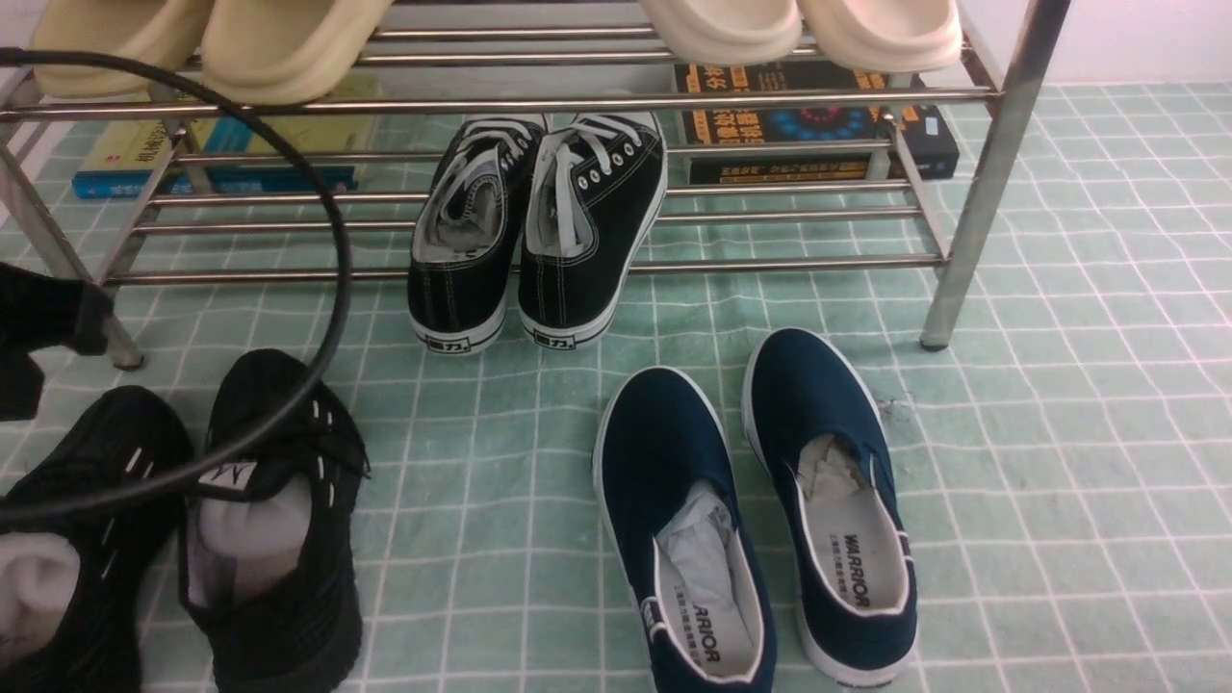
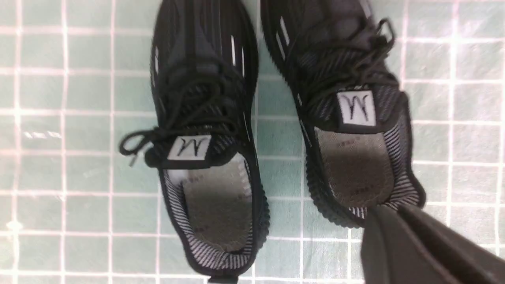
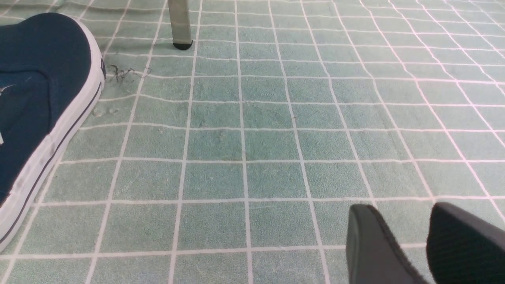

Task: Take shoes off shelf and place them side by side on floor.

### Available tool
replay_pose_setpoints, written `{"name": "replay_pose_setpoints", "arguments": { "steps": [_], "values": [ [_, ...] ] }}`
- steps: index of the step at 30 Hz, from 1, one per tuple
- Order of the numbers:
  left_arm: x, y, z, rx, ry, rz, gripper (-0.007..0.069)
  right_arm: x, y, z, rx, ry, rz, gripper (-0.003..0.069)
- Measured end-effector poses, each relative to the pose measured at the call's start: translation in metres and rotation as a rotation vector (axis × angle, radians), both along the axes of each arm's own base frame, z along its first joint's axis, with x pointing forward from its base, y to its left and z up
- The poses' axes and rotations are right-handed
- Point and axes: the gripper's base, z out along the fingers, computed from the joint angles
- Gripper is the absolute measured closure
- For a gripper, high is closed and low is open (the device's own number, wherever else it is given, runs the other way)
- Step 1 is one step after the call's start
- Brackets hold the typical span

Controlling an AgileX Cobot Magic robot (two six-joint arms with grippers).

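Observation:
The two black mesh shoes (image 1: 87, 539) (image 1: 279, 539) lie side by side on the mint-green gridded floor (image 1: 1059, 433) at the near left, toes toward the shelf (image 1: 539, 101). The left wrist view looks down on both shoes (image 2: 205, 138) (image 2: 347, 118), white tongue labels up. My left gripper (image 2: 380, 211) is shut, its tips over the heel rim of one shoe, and I see nothing pinched between the fingers. My right gripper (image 3: 398, 211) hangs open and empty just above bare floor (image 3: 252, 138).
Black canvas sneakers (image 1: 539, 231) with white laces rest on the shelf's lower tier. Navy slip-ons (image 1: 760, 510) (image 3: 39, 86) lie on the floor. Cream slippers (image 1: 289, 43) sit on the top tier, books (image 1: 818, 125) underneath. A black cable (image 1: 327, 241) loops at left. A shelf leg (image 3: 179, 23) stands ahead.

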Motion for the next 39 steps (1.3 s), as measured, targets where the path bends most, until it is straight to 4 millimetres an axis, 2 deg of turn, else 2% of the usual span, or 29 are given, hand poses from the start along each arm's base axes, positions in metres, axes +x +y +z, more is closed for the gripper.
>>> {"name": "replay_pose_setpoints", "arguments": {
  "steps": [2,3,5,6,9,14,21,27,39],
  "values": [
    [-0.027,0.003,0.002,0.005,-0.059,-0.035,0.0624,0.0,0.0,0.0,0.0,0.0,0.0,0.042],
    [-0.029,0.002,0.002,0.004,-0.064,-0.04,0.0624,0.0,0.0,0.0,0.0,0.0,0.0,0.042],
    [-0.052,0.003,-0.008,-0.003,-0.142,-0.094,0.0624,0.0,0.0,0.0,0.0,0.0,0.0,0.042],
    [-0.065,0.002,-0.018,-0.013,-0.191,-0.122,0.0624,0.0,0.0,0.0,0.0,0.0,0.0,0.042],
    [-0.087,0.0,-0.042,-0.066,-0.283,-0.151,0.0624,0.0,0.0,0.0,0.0,0.0,0.0,0.042],
    [-0.111,0.0,-0.082,-0.139,-0.55,-0.15,0.0624,0.0,0.0,0.0,0.0,0.0,0.0,0.042],
    [-0.118,0.002,-0.104,-0.165,-0.795,-0.129,0.062,0.0,0.0,0.0,0.0,0.0,0.0,0.042],
    [-0.117,0.002,-0.117,-0.163,-0.771,-0.126,0.0613,0.0,0.0,0.0,0.0,0.0,0.0,0.042],
    [-0.116,0.002,-0.118,-0.163,-0.77,-0.126,0.0599,0.0,0.0,0.0,0.0,0.0,0.0,0.042]
  ]
}}
